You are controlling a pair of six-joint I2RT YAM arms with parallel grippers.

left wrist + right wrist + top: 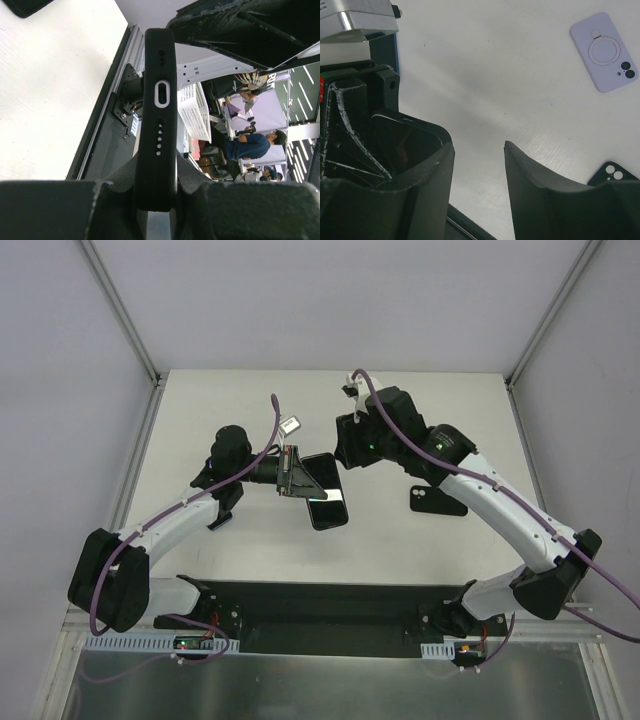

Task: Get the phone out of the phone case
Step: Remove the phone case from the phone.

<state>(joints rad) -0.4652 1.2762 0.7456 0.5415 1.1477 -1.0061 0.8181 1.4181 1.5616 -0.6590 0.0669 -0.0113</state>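
We saw the left gripper clenched on the middle of the phone. It held the phone in its black case above the middle of the worktop, with the screen showing from above. The right gripper hung close by the phone's far end, jaws spread, grasping nothing. We judged the phone stiff, glassy, slick and breakable, and the case soft, rubbery and grippy. The best hold looked to be the case's lip at a free corner, peeled back against the pinned middle.
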